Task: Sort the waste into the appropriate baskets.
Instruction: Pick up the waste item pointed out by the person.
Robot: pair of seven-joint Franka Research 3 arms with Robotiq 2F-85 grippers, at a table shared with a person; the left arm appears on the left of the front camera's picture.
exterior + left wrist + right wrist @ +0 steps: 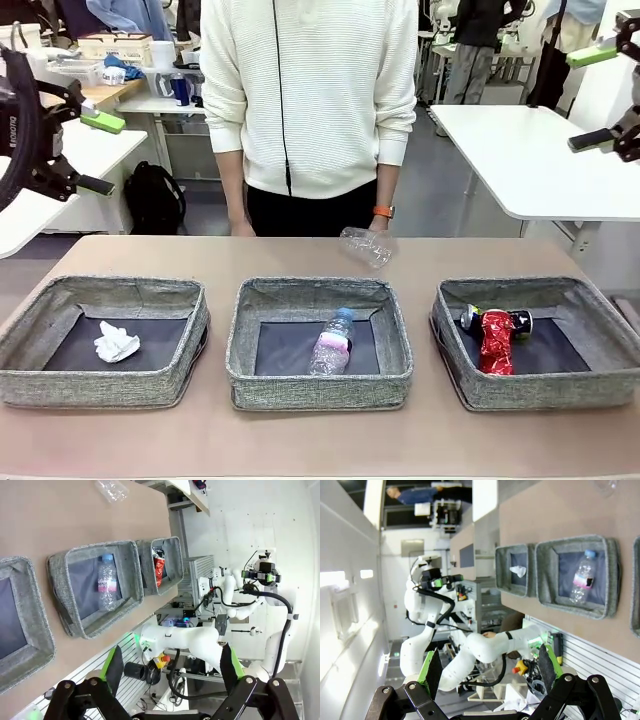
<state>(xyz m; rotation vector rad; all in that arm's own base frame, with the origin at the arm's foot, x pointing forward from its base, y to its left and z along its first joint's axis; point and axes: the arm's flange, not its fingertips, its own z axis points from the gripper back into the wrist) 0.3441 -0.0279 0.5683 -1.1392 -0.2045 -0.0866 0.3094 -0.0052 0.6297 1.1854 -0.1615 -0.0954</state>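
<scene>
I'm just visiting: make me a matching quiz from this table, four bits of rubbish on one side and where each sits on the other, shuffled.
Things:
1. paper
2. bottle
3. cans
4. cup

Places, seen from the front:
A. bare table, beyond the baskets
B. right basket
C. left basket
D. middle basket

Pairs: 1-C, 2-D, 3-B, 4-A

Right gripper (487,672) stands at the frame bottom, jaws wide apart and empty. At upper right, the bottle (582,576) lies in one basket (547,570); crumpled paper (518,571) in another (501,570).
</scene>
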